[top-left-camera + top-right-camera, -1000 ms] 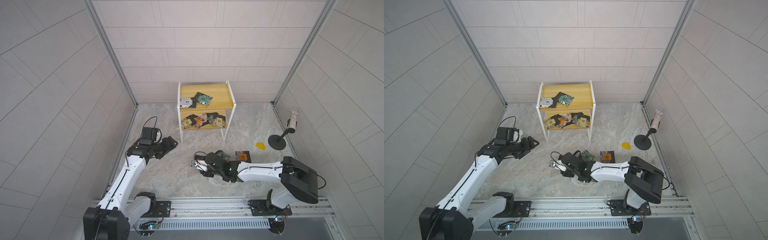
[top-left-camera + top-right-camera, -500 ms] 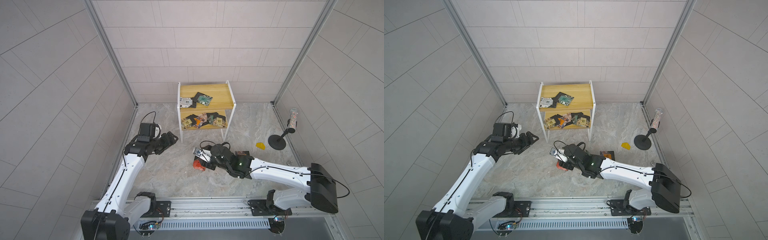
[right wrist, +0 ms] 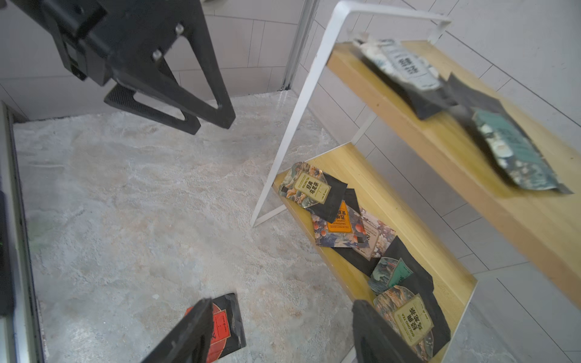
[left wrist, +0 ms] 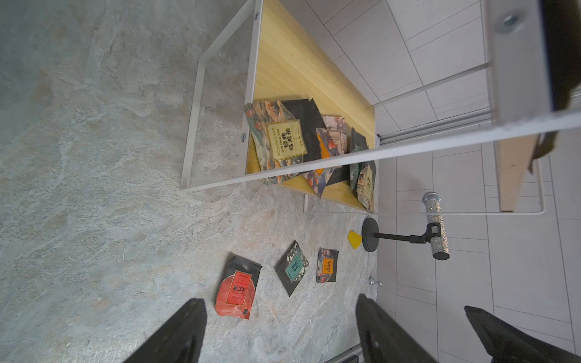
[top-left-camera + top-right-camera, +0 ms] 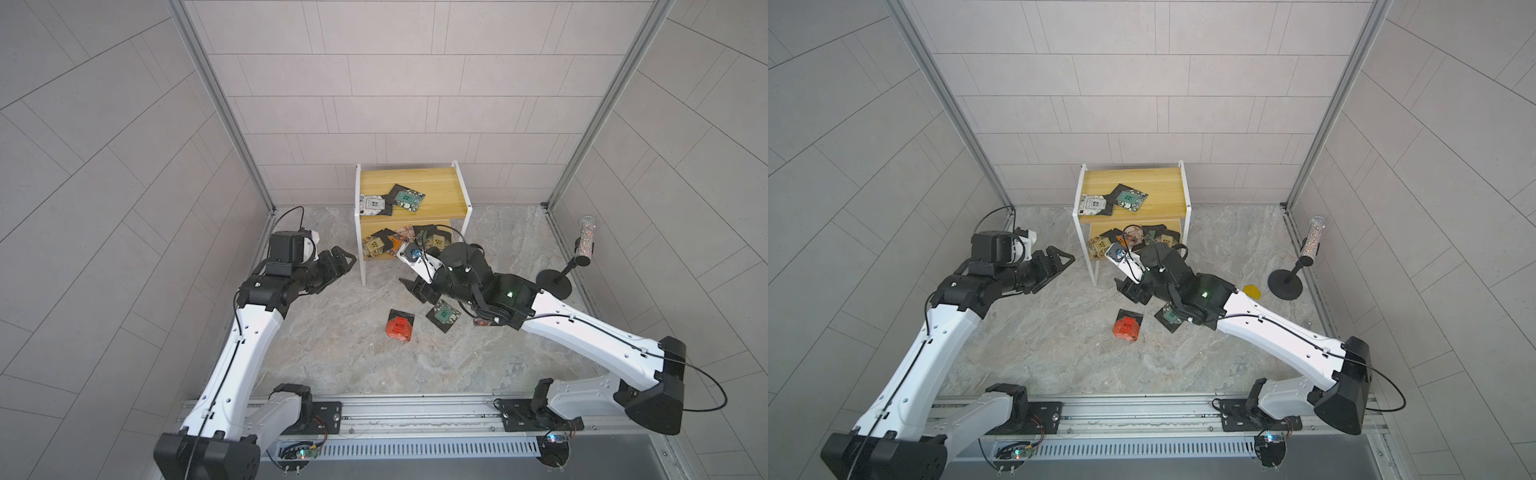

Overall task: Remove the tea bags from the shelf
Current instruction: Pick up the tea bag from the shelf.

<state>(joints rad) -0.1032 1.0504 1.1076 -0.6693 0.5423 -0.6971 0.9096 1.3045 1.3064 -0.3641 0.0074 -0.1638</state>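
The shelf (image 5: 440, 187) stands at the back wall, with two tea bags (image 5: 406, 198) on its top board and several on the lower board (image 3: 339, 217). On the floor lie a red tea bag (image 5: 400, 326), a teal one (image 5: 444, 314) and an orange one (image 4: 327, 265). My right gripper (image 5: 420, 291) hovers open and empty between the red tea bag (image 3: 228, 323) and the shelf's lower board. My left gripper (image 5: 340, 264) hangs open and empty left of the shelf's front leg, facing the lower tea bags (image 4: 286, 141).
A black stand with a glittery cylinder (image 5: 555, 282) stands at the right wall, a small yellow wedge (image 5: 1252, 291) beside its base. Tiled walls close in on three sides. The arms' mounting rail (image 5: 415, 411) runs along the front edge.
My right gripper has opened, left the red tea bag on the floor and moved back toward the shelf. My left gripper has moved closer to the shelf.
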